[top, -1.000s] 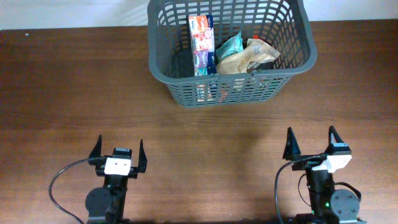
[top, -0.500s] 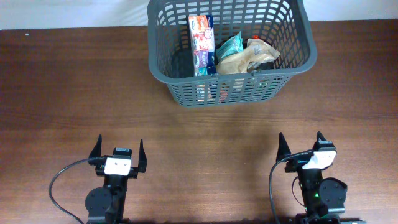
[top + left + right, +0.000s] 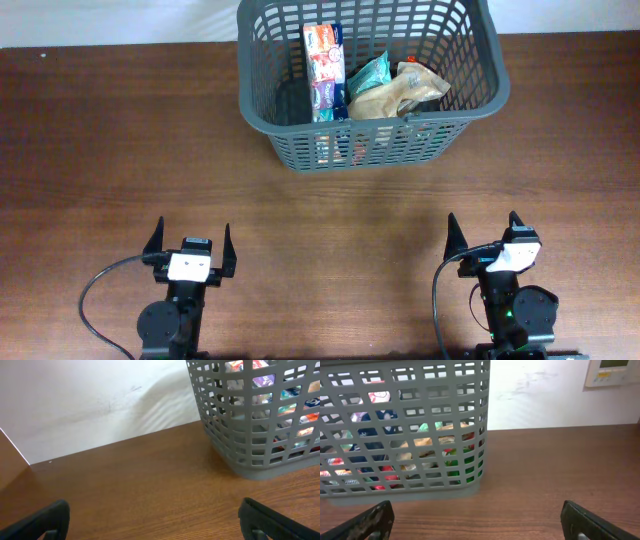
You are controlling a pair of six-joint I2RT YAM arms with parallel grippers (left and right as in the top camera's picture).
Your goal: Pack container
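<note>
The dark grey slotted container (image 3: 480,108) stands at the far middle of the table. It holds an upright colourful box (image 3: 324,70), a teal pouch (image 3: 369,74) and a tan bag (image 3: 400,92). It also shows in the left wrist view (image 3: 240,467) and in the right wrist view (image 3: 410,491). My left gripper (image 3: 190,243) is open and empty near the front edge; in its own view (image 3: 155,522) only bare wood lies between the fingers. My right gripper (image 3: 485,235) is open and empty at the front right, also seen in its own view (image 3: 477,520).
The wooden table (image 3: 120,150) runs to a white wall (image 3: 90,400) at the back. A white wall panel (image 3: 612,371) hangs at the right. Black cables (image 3: 95,290) loop beside the arm bases.
The right arm has shifted a little to the left and turned slightly between one second ago and half a second ago; since then nothing has moved. The left arm is still.
</note>
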